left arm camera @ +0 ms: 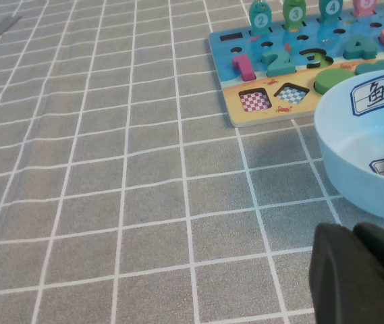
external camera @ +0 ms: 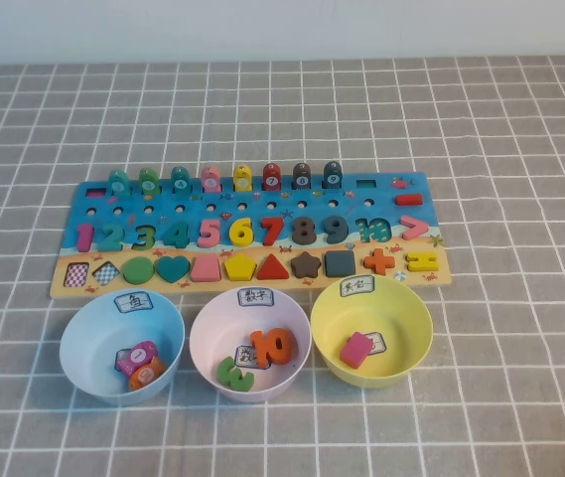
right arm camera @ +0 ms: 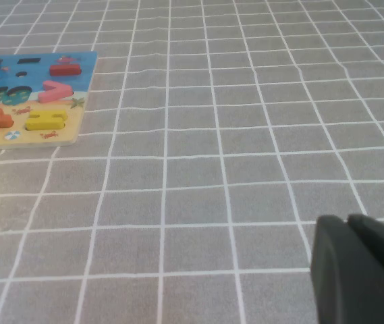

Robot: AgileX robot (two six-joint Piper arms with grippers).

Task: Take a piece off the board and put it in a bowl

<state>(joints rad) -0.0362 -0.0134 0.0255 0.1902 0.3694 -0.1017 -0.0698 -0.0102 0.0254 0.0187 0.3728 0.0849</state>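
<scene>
Colourful puzzle board (external camera: 252,234) lies flat behind blue (external camera: 78,328), pink (external camera: 208,323), yellow bowls (external camera: 416,323).

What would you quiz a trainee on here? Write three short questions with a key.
1. True or false: the yellow bowl holds a pink square piece.
2. Which piece shares the pink bowl with the orange 10? A green number; B red triangle; C blue square.
3. Where are the left gripper and right gripper?
Key: 1 true. 2 A. 3 Left low over the cloth beside the blue bowl; right low over bare cloth, right of the board.
</scene>
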